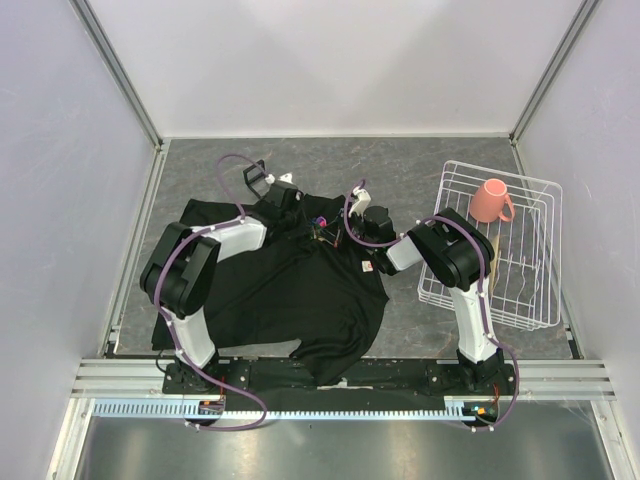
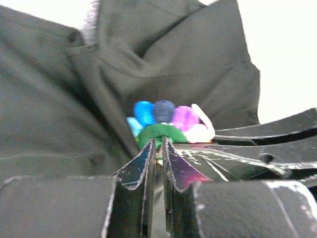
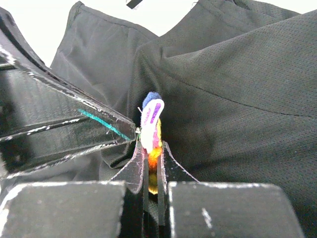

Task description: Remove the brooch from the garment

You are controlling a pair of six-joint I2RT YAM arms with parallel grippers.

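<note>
The black T-shirt, the garment [image 1: 290,290], lies spread on the grey table. The brooch [image 1: 324,231], small and many-coloured, sits near its upper middle. Both grippers meet at it. My left gripper [image 1: 312,232] comes from the left; in the left wrist view its jaws [image 2: 159,144] are nearly closed at the brooch's [image 2: 166,123] green lower edge. My right gripper [image 1: 345,236] comes from the right; in the right wrist view it [image 3: 152,153] is shut on the brooch [image 3: 150,124], seen edge-on, with orange and yellow between the jaws. Shirt cloth [image 3: 237,109] is bunched up behind it.
A white wire rack [image 1: 540,300] with a pink mug [image 1: 490,200] stands at the right, close to the right arm. The shirt's small white-red label [image 1: 366,266] lies under the right arm. White walls enclose the table on three sides.
</note>
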